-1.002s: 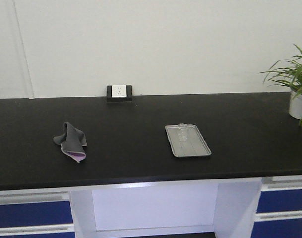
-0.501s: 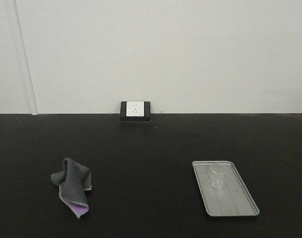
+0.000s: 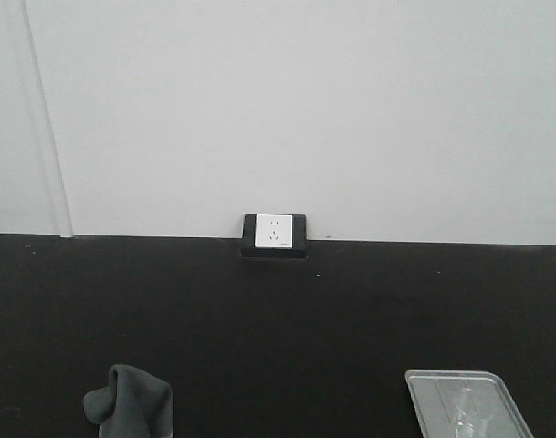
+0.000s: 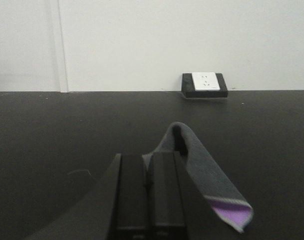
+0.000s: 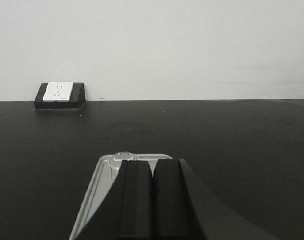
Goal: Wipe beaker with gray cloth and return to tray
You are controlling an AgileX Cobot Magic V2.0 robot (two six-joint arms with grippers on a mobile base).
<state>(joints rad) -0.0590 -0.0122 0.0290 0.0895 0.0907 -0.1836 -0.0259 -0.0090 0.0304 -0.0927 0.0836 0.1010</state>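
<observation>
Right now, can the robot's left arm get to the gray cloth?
Probably yes. The gray cloth lies right in front of the left gripper on the black counter, with nothing between them, though its jaws are shut.

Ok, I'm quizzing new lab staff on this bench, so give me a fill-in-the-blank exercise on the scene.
The gray cloth lies on the ___ counter.
The clear ___ stands in the tray.
In the front view, the cloth lies ___ of the tray.
Missing: black; beaker; left.
</observation>
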